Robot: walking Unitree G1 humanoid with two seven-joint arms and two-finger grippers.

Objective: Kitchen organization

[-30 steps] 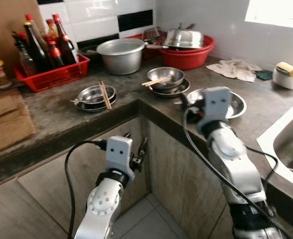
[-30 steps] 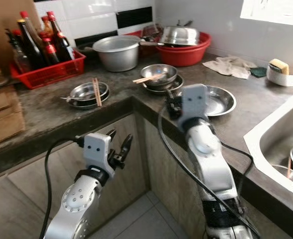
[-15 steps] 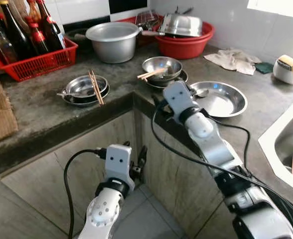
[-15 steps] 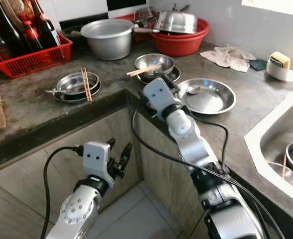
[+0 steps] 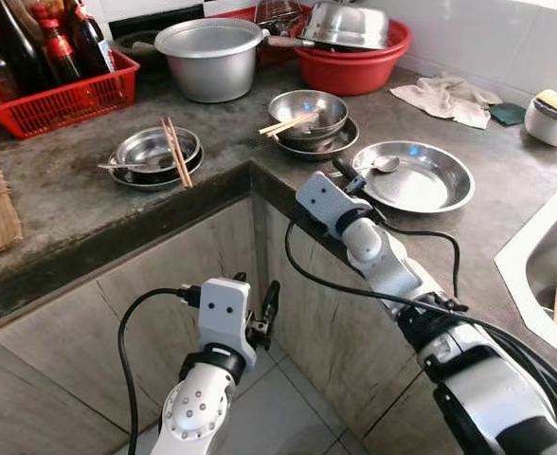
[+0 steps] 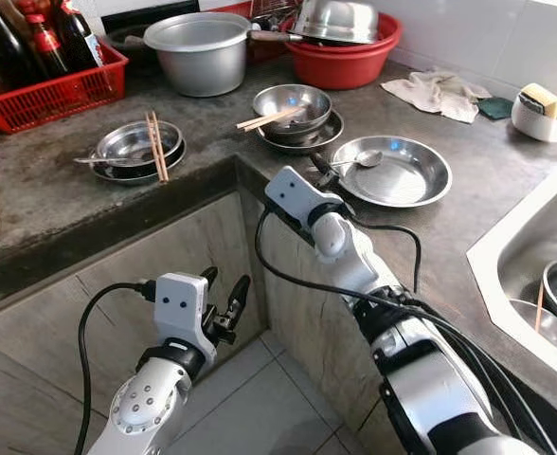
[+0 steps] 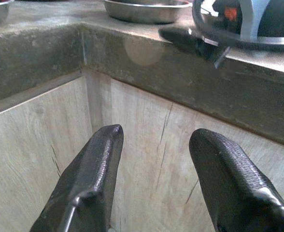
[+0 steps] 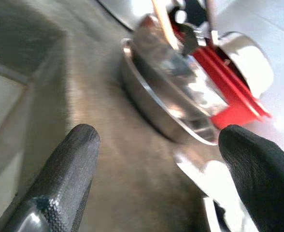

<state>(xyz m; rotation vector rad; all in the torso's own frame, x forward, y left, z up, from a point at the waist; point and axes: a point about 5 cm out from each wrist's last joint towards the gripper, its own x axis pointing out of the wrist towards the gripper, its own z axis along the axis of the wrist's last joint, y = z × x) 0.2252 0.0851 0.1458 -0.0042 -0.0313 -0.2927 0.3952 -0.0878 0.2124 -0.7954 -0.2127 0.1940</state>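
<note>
Steel dishes lay scattered over the grey stone table (image 5: 89, 204): a bowl with chopsticks (image 5: 309, 112), a second bowl (image 5: 152, 152) under chopsticks, and a shallow plate (image 5: 421, 180) holding a spoon (image 5: 381, 165). The right gripper (image 5: 347, 174) was down at the table's corner beside that plate, jaws released. The left gripper (image 7: 154, 181) hung below by the cabinet door (image 7: 147, 154), jaws released. No writing was legible.

Home kitchen: sink (image 5: 544, 256), steel bowls (image 5: 307, 112), pot (image 5: 208, 59).
</note>
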